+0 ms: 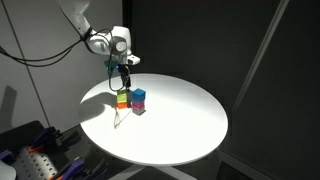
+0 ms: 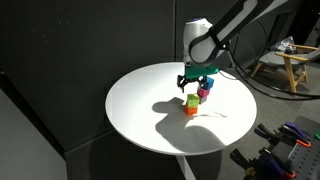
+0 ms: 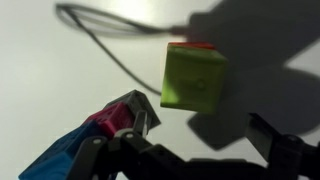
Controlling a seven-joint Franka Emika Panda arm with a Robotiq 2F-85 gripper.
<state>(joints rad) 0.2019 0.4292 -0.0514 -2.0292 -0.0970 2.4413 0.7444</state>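
Note:
My gripper (image 1: 124, 72) hangs open just above two small stacks of blocks on a round white table (image 1: 190, 120). In both exterior views one stack has a green block (image 1: 122, 96) (image 2: 191, 99) on top of an orange one. The second stack (image 1: 139, 99) (image 2: 204, 90) beside it is blue, magenta and gray. In the wrist view the green block (image 3: 193, 75) lies just beyond the gripper (image 3: 205, 138), whose fingers stand wide apart with nothing between them. The blue, magenta and gray blocks (image 3: 100, 132) sit by the left finger (image 3: 142, 118).
A thin wire (image 3: 105, 40) loops over the table (image 3: 40, 80) next to the blocks. Black curtains surround the table. A dark box of parts (image 1: 30, 152) stands below the table edge, and a wooden chair (image 2: 292, 62) stands behind.

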